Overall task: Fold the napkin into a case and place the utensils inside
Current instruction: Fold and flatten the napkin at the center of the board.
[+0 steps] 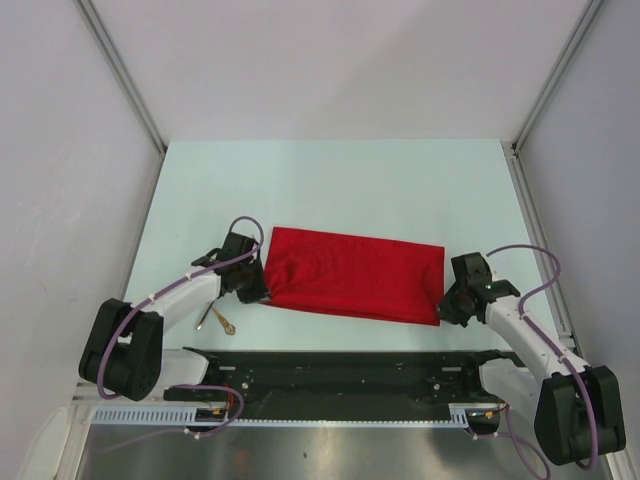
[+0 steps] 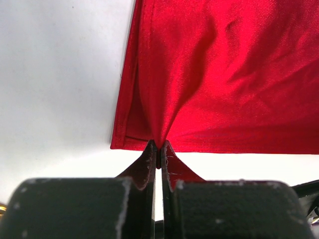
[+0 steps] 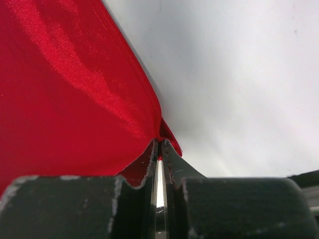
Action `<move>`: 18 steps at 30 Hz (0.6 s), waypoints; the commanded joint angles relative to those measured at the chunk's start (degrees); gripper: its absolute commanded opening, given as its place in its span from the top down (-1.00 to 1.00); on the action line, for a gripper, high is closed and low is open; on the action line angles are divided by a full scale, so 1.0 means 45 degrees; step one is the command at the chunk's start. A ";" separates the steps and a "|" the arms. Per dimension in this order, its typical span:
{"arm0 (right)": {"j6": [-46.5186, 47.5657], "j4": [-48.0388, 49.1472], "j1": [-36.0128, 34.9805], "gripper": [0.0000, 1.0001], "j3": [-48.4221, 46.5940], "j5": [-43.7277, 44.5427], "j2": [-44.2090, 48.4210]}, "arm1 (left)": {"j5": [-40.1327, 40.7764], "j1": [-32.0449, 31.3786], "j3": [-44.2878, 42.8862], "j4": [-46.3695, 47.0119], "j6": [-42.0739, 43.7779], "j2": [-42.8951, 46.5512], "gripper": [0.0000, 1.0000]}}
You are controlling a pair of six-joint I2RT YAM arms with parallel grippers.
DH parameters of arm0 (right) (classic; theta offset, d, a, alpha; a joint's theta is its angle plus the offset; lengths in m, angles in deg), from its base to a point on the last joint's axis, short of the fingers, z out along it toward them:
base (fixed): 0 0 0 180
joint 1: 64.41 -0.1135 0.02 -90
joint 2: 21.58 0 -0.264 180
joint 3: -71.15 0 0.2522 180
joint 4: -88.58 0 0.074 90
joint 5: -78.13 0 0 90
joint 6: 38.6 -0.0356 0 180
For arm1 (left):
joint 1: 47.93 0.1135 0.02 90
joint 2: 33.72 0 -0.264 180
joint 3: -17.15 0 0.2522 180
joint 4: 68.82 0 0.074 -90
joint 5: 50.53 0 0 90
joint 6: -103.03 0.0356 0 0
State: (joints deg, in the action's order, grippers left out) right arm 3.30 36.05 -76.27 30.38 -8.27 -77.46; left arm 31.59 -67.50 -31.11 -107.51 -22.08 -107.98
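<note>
On the pale table [image 1: 330, 180], one red napkin [image 1: 355, 275] lies as a wide band at centre. The left claw [image 1: 262, 294] grips its 8 o'clock corner, jaws closed on cloth. The right claw [image 1: 443, 306] grips the 4 o'clock corner the same way. Gold utensils [image 1: 216, 319] at 7 o'clock of the left claw are partly hidden by the arm, so their number is unclear.
</note>
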 commanded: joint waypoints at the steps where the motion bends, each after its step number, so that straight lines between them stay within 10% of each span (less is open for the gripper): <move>1: -0.0171 -0.0722 -0.0002 0.83 -0.0191 0.0685 0.0249 | 0.0462 0.0014 0.0108 -0.0046 0.0029 0.0155 0.92; 18: 0.0004 0.0274 -0.0002 0.56 0.0122 0.0588 -0.0591 | 0.0833 0.0014 0.0089 -0.0242 -0.0166 0.0506 0.77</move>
State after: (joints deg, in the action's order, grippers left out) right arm 3.00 36.31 -76.31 30.40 -7.97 -79.73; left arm 33.03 -67.57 -31.02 -107.60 -22.15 -107.63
